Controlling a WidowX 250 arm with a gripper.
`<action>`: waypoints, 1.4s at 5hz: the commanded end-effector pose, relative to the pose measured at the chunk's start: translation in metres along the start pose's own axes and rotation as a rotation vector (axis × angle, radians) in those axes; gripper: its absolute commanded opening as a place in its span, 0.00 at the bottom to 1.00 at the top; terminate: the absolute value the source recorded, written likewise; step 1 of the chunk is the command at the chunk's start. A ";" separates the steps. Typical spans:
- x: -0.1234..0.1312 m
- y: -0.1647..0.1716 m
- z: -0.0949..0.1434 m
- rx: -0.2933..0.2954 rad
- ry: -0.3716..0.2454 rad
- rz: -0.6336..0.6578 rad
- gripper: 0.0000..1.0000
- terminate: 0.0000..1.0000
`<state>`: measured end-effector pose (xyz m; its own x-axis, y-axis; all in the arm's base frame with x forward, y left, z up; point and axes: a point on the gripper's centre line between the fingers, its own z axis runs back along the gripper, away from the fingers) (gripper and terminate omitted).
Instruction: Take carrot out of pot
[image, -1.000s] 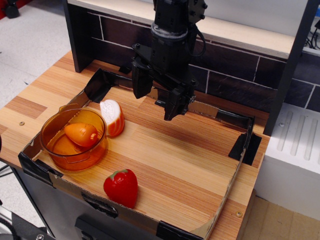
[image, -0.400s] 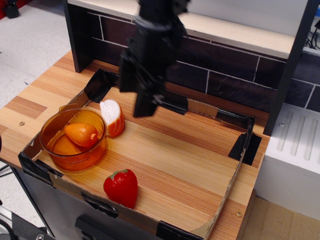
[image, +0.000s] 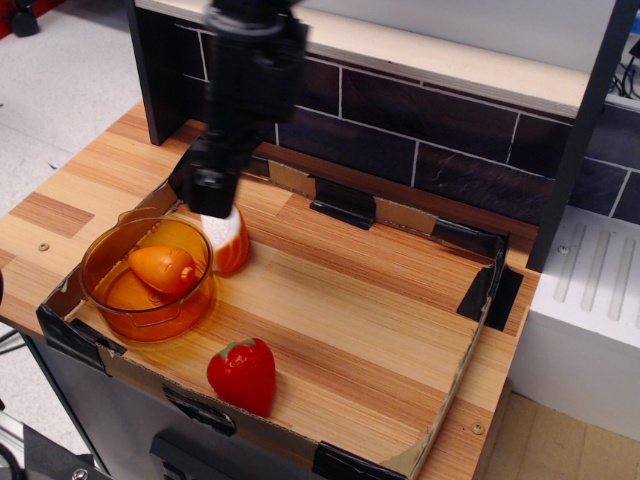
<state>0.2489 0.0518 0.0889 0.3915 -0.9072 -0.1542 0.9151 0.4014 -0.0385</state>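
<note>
The carrot (image: 162, 268) is a glossy orange stubby toy lying inside the pot (image: 150, 322), a round transparent amber bowl at the left front of the tray. My black gripper (image: 208, 195) hangs above the pot's far right rim, over the white and orange-red striped piece (image: 233, 248). It is above the carrot and a little behind and to the right of it, not touching it. The fingers look apart and hold nothing, though they are blurred by motion.
A red strawberry-like toy (image: 243, 373) with a green top lies near the front edge. A low cardboard tray wall (image: 483, 300) with black tape surrounds the wooden surface. A dark brick backsplash (image: 400, 120) stands behind; a white unit (image: 590, 290) is at the right.
My gripper has swung left from the tray's back middle to above the pot's far rim and the striped piece. The carrot, pot and toys have not moved.
</note>
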 end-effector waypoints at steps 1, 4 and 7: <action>-0.033 0.004 0.001 0.134 0.003 -0.419 1.00 0.00; -0.039 -0.006 -0.035 0.158 -0.002 -0.537 1.00 0.00; -0.033 -0.011 -0.057 0.201 0.008 -0.505 1.00 0.00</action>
<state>0.2064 0.0844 0.0322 -0.1001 -0.9816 -0.1627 0.9919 -0.1113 0.0614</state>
